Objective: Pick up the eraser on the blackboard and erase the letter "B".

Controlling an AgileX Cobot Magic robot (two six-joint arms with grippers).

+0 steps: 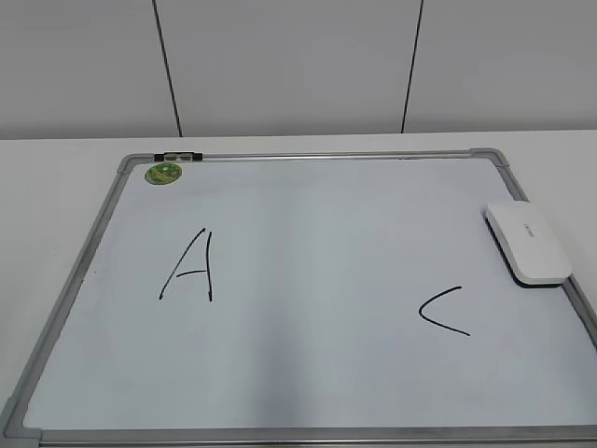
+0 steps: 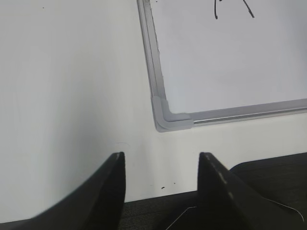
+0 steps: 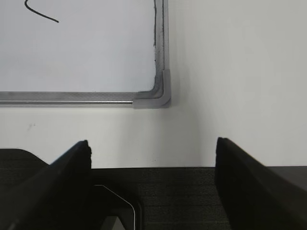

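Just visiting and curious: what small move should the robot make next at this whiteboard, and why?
Probably none beyond resting the arms. The white grey-framed dry-erase board shows only a black "A" and "C"; no "B" is visible. The white rounded plastic eraser lies at its right edge, and the left gripper and right gripper sit open off the board.

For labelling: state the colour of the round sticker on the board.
Green sticker, clearest in the exterior view.
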